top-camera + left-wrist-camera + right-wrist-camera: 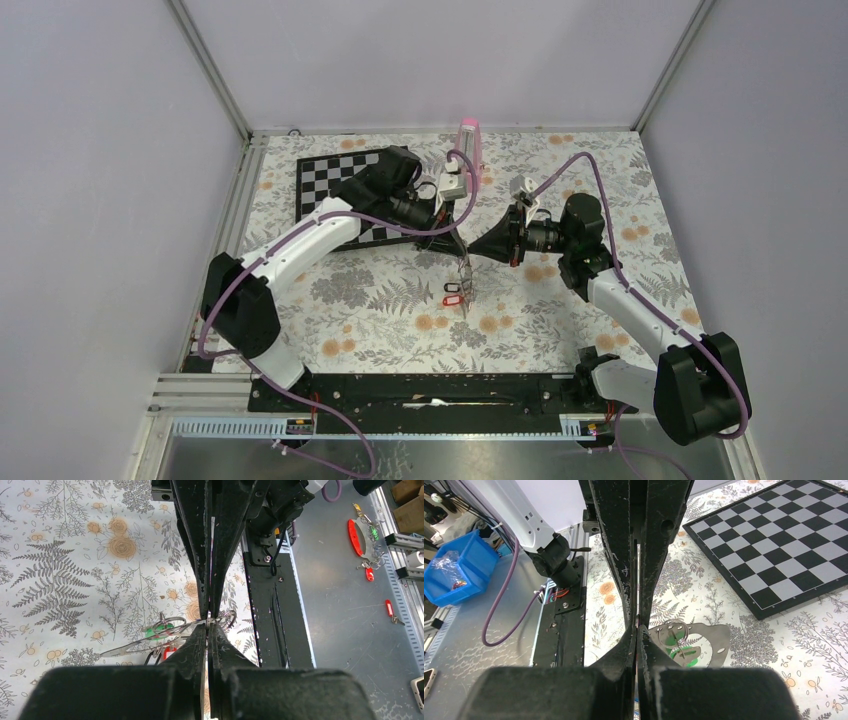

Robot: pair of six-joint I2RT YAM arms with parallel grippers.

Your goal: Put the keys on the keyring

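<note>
Left gripper [209, 630]: fingers pressed together, pinching the wire of the keyring [229, 616].
Right gripper [637, 630]: fingers pressed together, tip to tip with the left gripper; a hold on the wire cannot be confirmed.
Keyring: raised above the floral tabletop [380, 300], at the point where both grippers meet.
Keys [159, 631]: green-tagged and red-tagged keys hang beside the wire, below the grippers.
Chessboard [330, 185]: far left of the tabletop.

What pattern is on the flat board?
The board shows black and white checks; right wrist view.
</note>
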